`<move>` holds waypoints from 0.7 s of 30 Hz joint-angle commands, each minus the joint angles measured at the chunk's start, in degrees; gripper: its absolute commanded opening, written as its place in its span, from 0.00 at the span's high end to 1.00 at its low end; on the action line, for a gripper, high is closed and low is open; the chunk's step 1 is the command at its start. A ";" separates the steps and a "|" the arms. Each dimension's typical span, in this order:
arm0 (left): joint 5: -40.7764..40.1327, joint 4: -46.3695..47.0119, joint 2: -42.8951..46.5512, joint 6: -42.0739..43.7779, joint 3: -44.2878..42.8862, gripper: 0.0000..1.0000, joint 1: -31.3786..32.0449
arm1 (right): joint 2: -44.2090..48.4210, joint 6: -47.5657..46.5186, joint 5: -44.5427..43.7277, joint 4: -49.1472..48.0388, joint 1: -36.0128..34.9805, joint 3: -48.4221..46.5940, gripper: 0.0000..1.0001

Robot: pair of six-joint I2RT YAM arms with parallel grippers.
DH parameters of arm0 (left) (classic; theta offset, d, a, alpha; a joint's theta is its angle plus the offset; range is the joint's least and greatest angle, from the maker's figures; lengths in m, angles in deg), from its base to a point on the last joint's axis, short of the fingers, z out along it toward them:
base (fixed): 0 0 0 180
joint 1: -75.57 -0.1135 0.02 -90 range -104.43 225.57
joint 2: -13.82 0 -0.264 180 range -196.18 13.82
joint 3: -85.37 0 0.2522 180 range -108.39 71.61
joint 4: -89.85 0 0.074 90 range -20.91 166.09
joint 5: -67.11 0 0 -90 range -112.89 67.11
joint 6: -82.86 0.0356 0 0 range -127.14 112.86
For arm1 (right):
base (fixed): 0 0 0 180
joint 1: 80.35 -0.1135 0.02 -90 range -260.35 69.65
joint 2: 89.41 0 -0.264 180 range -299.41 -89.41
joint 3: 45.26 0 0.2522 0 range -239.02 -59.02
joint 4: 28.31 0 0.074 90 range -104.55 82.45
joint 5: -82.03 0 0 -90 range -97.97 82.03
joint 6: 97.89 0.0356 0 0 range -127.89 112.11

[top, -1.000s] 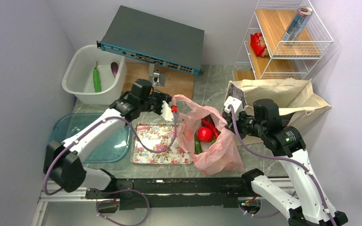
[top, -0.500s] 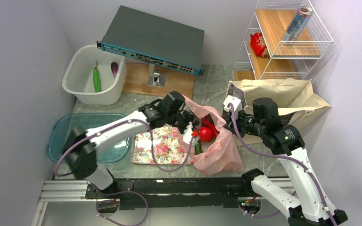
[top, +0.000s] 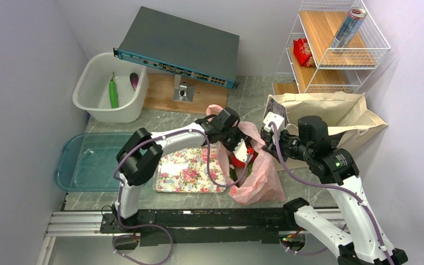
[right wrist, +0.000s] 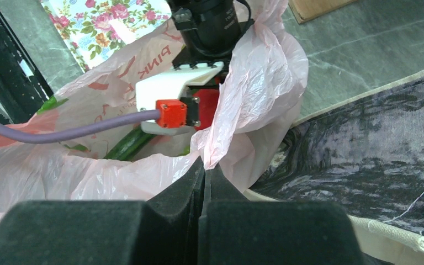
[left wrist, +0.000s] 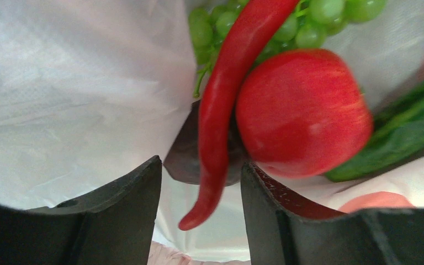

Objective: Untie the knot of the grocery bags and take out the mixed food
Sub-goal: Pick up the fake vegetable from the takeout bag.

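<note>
The left gripper is plunged into the open mouth of the pink plastic bag, which sits mid-table just right of centre. Its jaws stand apart, released, holding nothing. The tip of a long red pepper hangs between the two fingers with a gap on either side. A red apple sits at 2 o'clock of the gap, against the right-hand finger. A dark plum lies behind the pepper, green grapes at 12 o'clock and a green cucumber at 3 o'clock.

The right gripper is clenched tight on a fold of the bag's rim at its 2 o'clock edge, grasping the thin plastic.

Around the bag on the grey table:
- A flat network switch on a wooden stand is at 11 o'clock.
- The beige canvas tote touches the bag at 2 o'clock, under the right arm.
- A wire shelf at 1 o'clock holds a silver can and a red packet.
- A teal tray lies well off at 9 o'clock.
- A white basket at 10 o'clock holds a green pepper and a purple eggplant.
- A floral tray lies just beside the bag at 9 o'clock, under the left arm.

Red letters on the bag's side read "PINK".
</note>
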 commanded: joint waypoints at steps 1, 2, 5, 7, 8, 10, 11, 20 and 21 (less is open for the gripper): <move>-3.40 0.63 -2.18 1.21 -3.02 0.40 0.26 | 0.75 0.43 1.36 -2.23 -0.02 -1.34 1.00; -3.84 0.53 -2.60 1.47 -2.63 0.40 0.16 | 0.69 0.41 1.29 -2.25 0.01 -1.40 1.00; -4.77 -0.49 -3.53 2.12 -2.07 0.39 0.28 | 0.67 0.58 1.26 -2.31 0.05 -1.26 1.00; -4.75 -1.20 -3.90 2.32 -1.52 0.39 0.36 | 0.67 0.68 1.28 -2.24 0.00 -1.09 1.00; -4.67 -1.75 -4.07 2.46 -1.26 0.39 0.48 | 0.67 0.56 1.26 -2.21 0.04 -1.01 1.00; -4.78 -2.84 -4.47 2.53 -1.21 0.41 0.71 | 0.61 0.49 1.10 -2.24 0.00 -1.00 1.00; -4.91 -3.37 -4.81 2.13 -1.36 0.44 0.88 | 0.48 0.47 1.09 -2.20 0.01 -0.98 1.00; 0.14 -11.72 3.94 -5.70 -2.99 0.90 2.04 | 0.44 -0.10 0.03 -2.25 0.00 -0.55 1.00; 0.52 -12.58 5.76 -7.46 -2.74 0.95 2.16 | 0.57 0.05 -0.06 -2.33 0.02 -0.52 1.00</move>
